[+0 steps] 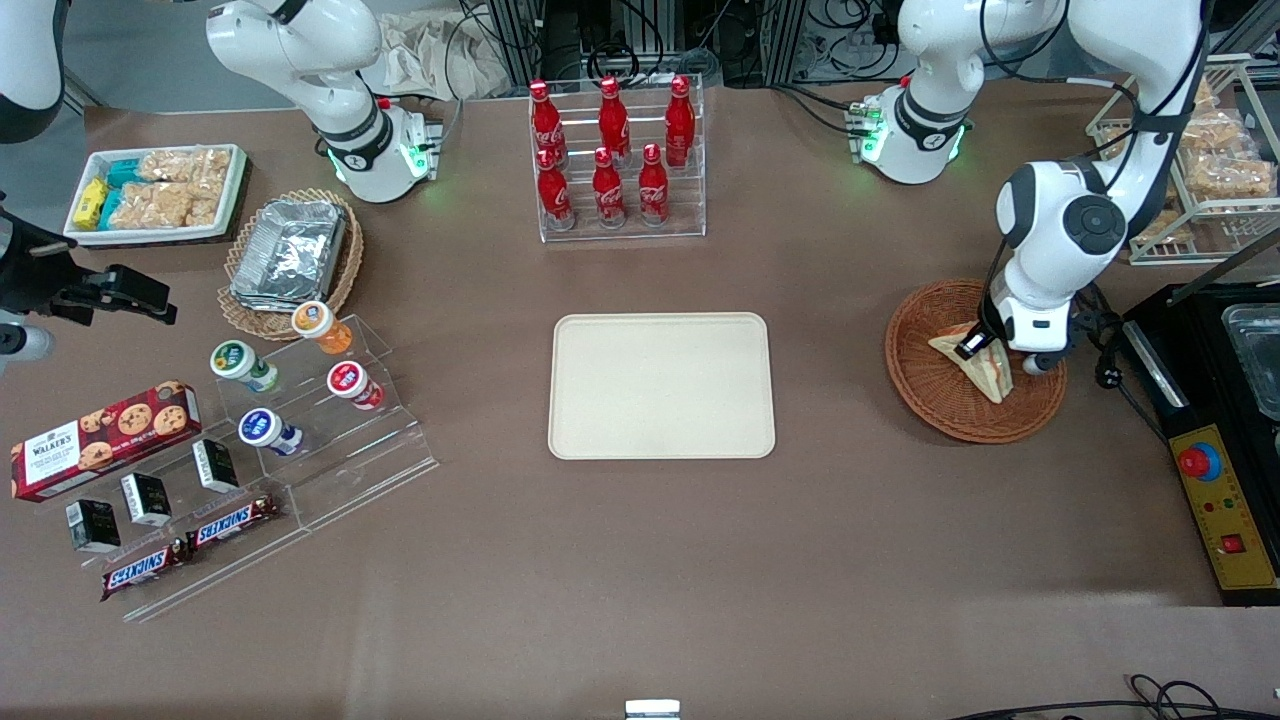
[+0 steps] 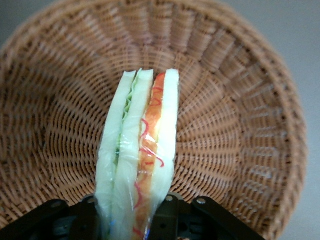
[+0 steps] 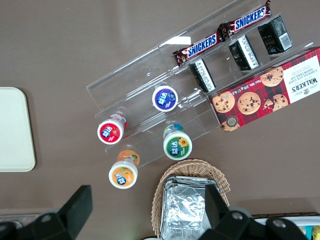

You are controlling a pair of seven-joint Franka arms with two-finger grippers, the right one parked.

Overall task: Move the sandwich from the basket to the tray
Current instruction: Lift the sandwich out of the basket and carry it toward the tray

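Grasp step: gripper (image 1: 975, 348) is pinching the sandwich (image 1: 978, 366), wedge sitting between its fingers inside the basket (image 1: 925, 385). Tray (image 1: 661, 386) is lying bare mid-desk, well apart. Next move likely needs a straight lift over the rim, then carrying toward the tray.

Robotics lab, brown-covered table (image 1: 640, 560), cable-cluttered aluminium framing (image 1: 620, 40), emergency-stop control box (image 1: 1222, 505), staged snacks.

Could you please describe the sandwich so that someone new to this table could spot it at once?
Find the cream tray mid-table, then the reddish-brown wicker basket toward the working arm's end. The sandwich in it is a pale bread wedge with red and yellow filling, clamped by the gripper, the only food there.
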